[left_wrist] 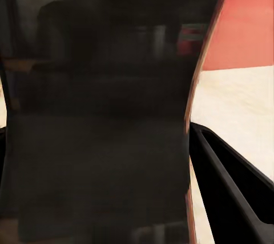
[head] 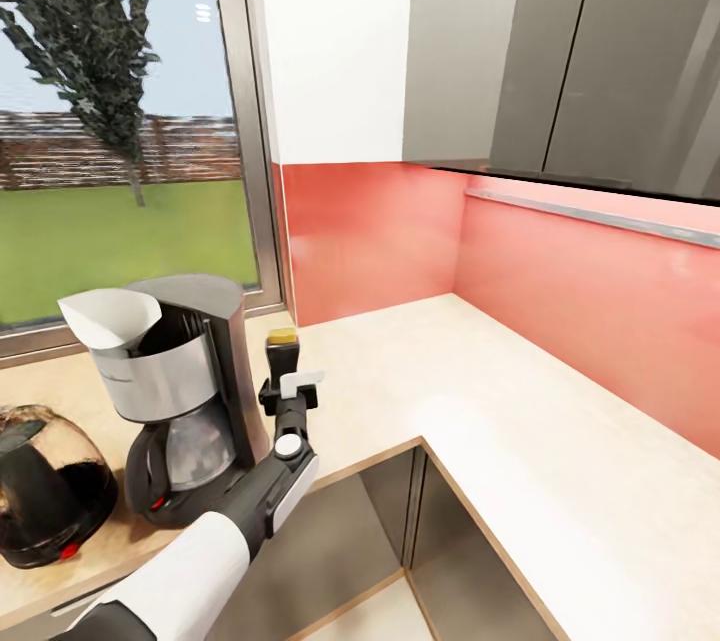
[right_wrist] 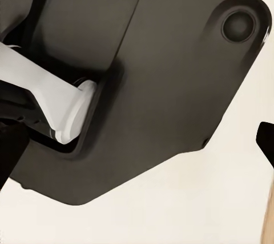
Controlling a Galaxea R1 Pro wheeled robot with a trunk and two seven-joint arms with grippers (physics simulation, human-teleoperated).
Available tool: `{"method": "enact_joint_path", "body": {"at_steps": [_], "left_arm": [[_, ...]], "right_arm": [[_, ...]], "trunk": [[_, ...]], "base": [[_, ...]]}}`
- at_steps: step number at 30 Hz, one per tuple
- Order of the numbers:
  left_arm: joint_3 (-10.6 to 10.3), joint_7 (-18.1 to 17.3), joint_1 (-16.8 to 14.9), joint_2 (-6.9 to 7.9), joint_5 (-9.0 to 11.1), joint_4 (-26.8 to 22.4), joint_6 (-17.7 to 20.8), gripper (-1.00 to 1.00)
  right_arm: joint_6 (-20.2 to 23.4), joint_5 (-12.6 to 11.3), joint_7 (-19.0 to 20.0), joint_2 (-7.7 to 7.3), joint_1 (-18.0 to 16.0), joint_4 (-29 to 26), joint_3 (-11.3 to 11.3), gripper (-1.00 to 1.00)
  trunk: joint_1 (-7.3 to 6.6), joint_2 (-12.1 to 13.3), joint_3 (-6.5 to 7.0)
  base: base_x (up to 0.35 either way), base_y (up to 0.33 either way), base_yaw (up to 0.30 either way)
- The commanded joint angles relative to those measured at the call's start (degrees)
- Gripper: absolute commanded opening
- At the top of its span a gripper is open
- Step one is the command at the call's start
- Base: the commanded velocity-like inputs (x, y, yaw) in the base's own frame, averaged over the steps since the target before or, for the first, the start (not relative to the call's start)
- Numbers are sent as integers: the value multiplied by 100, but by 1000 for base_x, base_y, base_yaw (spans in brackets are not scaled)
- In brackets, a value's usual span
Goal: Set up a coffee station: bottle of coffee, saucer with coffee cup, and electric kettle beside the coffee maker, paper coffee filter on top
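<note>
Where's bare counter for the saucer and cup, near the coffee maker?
Bare room: the pale beige wood-look countertop from the dark, yellow-capped coffee bottle in the left tool to the red backsplash corner, and along the right-hand run. Crowded: the window end, where the black-and-silver coffee maker, white paper filter on top, stands beside the glass kettle.

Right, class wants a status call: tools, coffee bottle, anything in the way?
Left tool shut on bottle of coffee, beside coffee maker. Right tool: cannot tell. Filter on maker, kettle alongside. No obstruction seen.
</note>
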Motion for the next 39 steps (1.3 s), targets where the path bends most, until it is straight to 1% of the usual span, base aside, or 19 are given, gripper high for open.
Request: {"method": "enact_joint_path", "body": {"at_steps": [1,8,12,19,20,39], "left_arm": [[-43,47,-9,6,49,5,-30,-100],[-52,68,-3,8,54,5,-33,-100],[-54,61,168,2,64,-3,-58,-100],[-62,60,226,1,64,-4,-64,-100],[-63,60,228,1,63,0,-63,100],[-63,60,235,1,71,-4,-73,100]], "right_arm": [[-3,35,31,0,4,-16,-53,100],[10,38,47,0,4,-16,-52,100],[10,42,48,0,4,-16,-51,100],[10,43,48,0,4,-16,-51,100],[10,43,48,0,4,-16,-51,100],[10,43,48,0,4,-16,-51,100]], "trunk": [[3,-11,-11],[3,-11,-11],[3,-11,-11],[3,-11,-11],[3,-11,-11],[3,-11,-11]], "base": [[20,8,0],[3,1,0],[0,0,0],[0,0,0],[0,0,0],[0,0,0]]}}
